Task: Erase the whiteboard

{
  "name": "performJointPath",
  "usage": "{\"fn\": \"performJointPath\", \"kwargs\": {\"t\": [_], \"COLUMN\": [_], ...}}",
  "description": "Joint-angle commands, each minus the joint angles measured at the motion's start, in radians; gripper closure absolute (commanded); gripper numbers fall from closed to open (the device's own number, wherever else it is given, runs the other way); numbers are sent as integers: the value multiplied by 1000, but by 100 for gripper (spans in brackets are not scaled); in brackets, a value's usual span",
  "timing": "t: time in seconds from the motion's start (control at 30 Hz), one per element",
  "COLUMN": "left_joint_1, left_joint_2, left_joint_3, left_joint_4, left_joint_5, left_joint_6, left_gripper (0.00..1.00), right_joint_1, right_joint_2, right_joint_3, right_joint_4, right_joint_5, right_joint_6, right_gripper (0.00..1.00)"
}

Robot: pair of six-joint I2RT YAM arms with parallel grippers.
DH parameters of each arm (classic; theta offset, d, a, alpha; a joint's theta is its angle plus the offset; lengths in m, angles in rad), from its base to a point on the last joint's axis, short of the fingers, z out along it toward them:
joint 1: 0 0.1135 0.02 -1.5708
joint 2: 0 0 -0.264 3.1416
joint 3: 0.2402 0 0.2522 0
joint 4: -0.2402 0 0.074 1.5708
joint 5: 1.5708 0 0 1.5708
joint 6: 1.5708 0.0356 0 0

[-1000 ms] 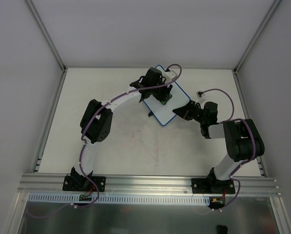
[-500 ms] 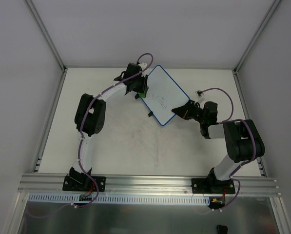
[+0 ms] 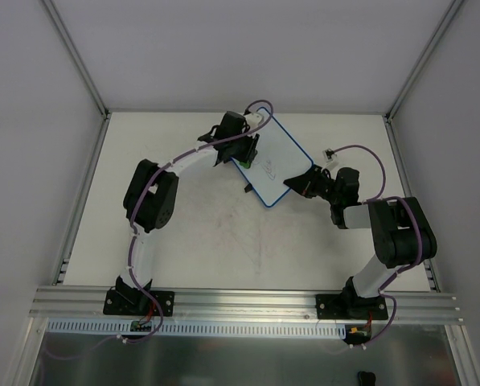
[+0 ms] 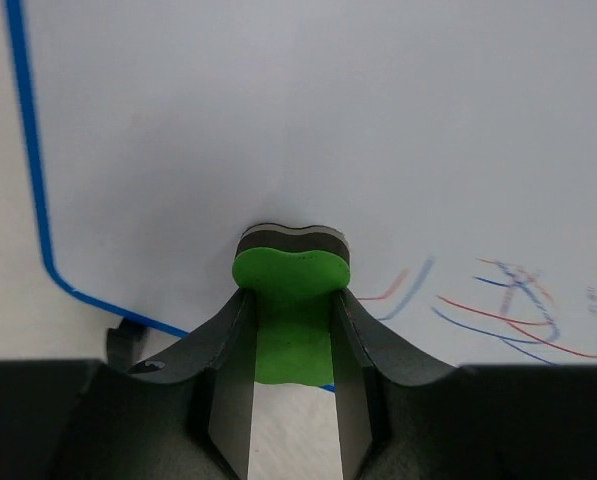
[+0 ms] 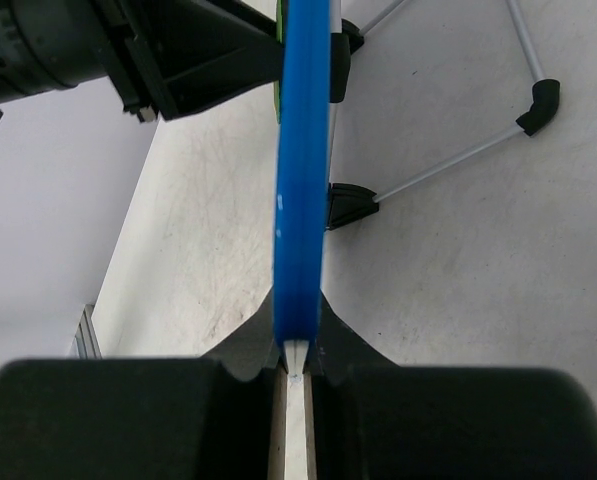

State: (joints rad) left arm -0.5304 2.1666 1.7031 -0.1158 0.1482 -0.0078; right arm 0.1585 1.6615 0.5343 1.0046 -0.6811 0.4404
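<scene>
Your left gripper is closed on a green eraser, with one finger on each side of it. The eraser's dark felt face presses against the whiteboard, near one rounded corner of the board's blue frame. Red and blue scribbles mark the board to one side of the eraser, clear of it.

Your right gripper is clamped on the whiteboard's blue frame, jaws tight on the thin edge. In the top view this grip sits at the board's near right corner, and the left gripper works at the board's left edge.

The whiteboard stands at the far middle of the table, set on a diagonal. Behind the board, thin wire legs with black feet rest on the table.
</scene>
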Motion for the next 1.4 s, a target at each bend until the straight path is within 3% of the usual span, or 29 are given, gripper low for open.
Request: {"fn": "performJointPath", "kwargs": {"t": [0.0, 0.33, 0.6, 0.73, 1.0, 1.37], "left_joint_1": [-132, -218, -260, -241, -97, 6], "left_joint_2": [-2, -68, -53, -25, 15, 6], "left_joint_3": [-57, -155, -143, -100, -53, -88], "left_joint_4": [10, 56, 31, 31, 31, 31], "left_joint_5": [157, 365, 275, 136, 61, -52], "left_joint_6": [109, 267, 335, 281, 45, -130], "left_gripper": [100, 100, 100, 100, 100, 100], "right_joint_1": [23, 19, 18, 16, 15, 13], "right_joint_2": [-45, -42, -43, -45, -52, -57], "right_joint_3": [29, 30, 30, 29, 26, 27], "right_joint_4": [114, 114, 114, 114, 114, 117], "right_joint_5": [-95, -95, -97, -97, -95, -97], "right_joint_6": [-35, -35, -29, -29, -28, -23], "right_gripper": [100, 100, 100, 100, 100, 100]}}
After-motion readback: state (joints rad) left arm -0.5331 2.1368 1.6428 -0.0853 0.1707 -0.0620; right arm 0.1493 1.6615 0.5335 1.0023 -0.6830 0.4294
